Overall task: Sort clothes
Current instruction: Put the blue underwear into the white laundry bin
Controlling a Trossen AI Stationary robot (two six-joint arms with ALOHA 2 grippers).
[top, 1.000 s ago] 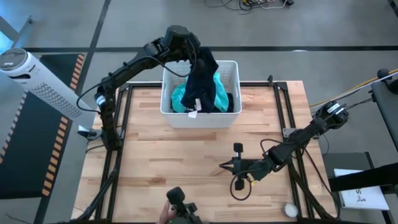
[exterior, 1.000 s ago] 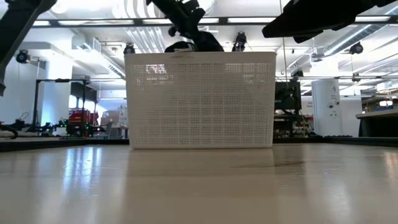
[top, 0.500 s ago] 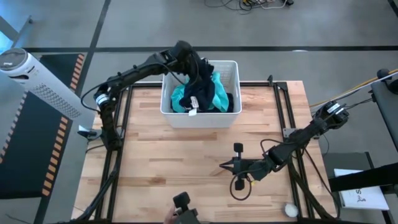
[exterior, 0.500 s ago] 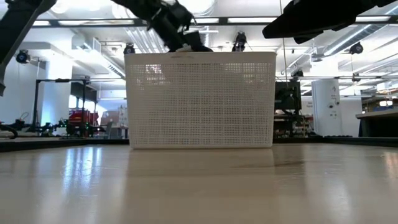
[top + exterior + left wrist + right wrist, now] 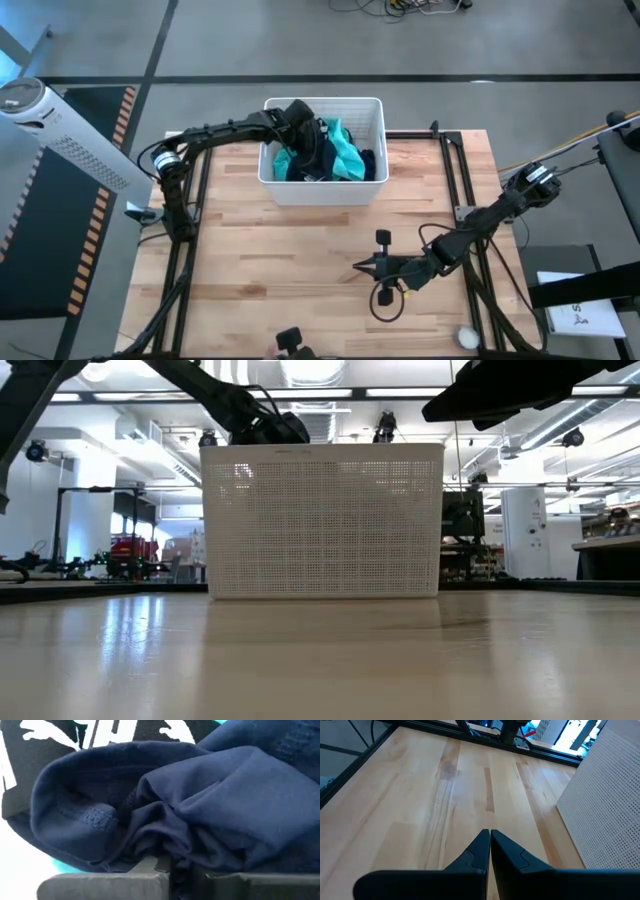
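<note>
Lowered since a second ago, the navy garment [image 5: 318, 150] is now sitting down inside the white basket [image 5: 372, 106] rather than hanging above its rim, and the left gripper [image 5: 297, 118] has come down with it. That gripper is just starting to open on the navy garment: in the left wrist view its fingers [image 5: 125, 880] are standing slightly apart at a fold of the dark blue cloth [image 5: 215, 815], which is bunching right against them and filling the view. A black piece with white lettering [image 5: 100, 732] is lying just beyond it. A teal shirt [image 5: 347, 155] is lying beside and under the navy cloth in the basket. The right gripper [image 5: 362, 266] is waiting well apart over the wooden surface [image 5: 260, 260], its fingers [image 5: 481, 851] closed together on nothing, with the basket wall [image 5: 605, 810] standing off to its side.
</note>
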